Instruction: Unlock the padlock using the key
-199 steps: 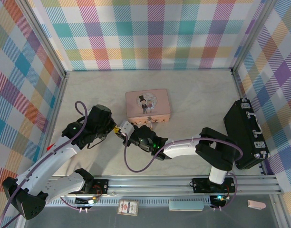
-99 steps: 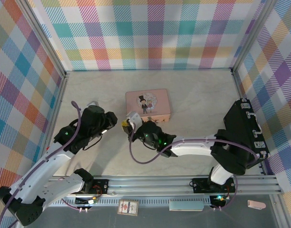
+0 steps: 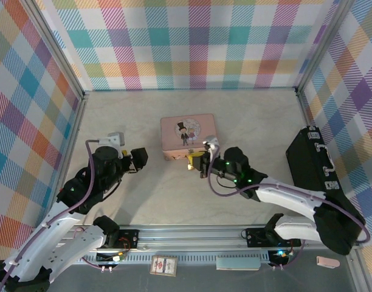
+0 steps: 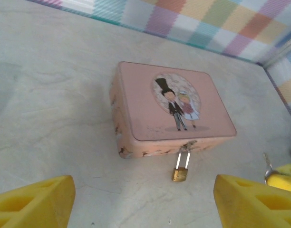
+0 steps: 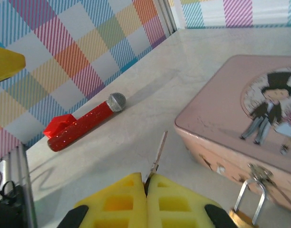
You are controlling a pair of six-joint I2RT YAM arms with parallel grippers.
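From above, we are seeing the pink tin (image 3: 188, 135) lying at mid-table. The left gripper (image 3: 139, 157) is hovering near its eight o'clock corner, and the right gripper (image 3: 197, 162) is sitting just beside its six o'clock edge. A black case (image 3: 313, 170) is lying well apart at three o'clock. In the left wrist view, we are looking between that gripper's yellow fingers (image 4: 33, 199), which are standing wide apart and gripping nothing. The padlock (image 4: 179, 174) is hanging by its shackle from the clasp (image 4: 188, 146) on the tin's near wall, at six o'clock of the lid. The key (image 4: 267, 161) is showing near it at three o'clock. In the right wrist view, we are watching the yellow pads (image 5: 174, 202) pressing together on the key, its blade pointing to twelve o'clock. The padlock is hanging at four o'clock of it, apart from it, and a red toy microphone (image 5: 83, 122) is lying at ten o'clock.
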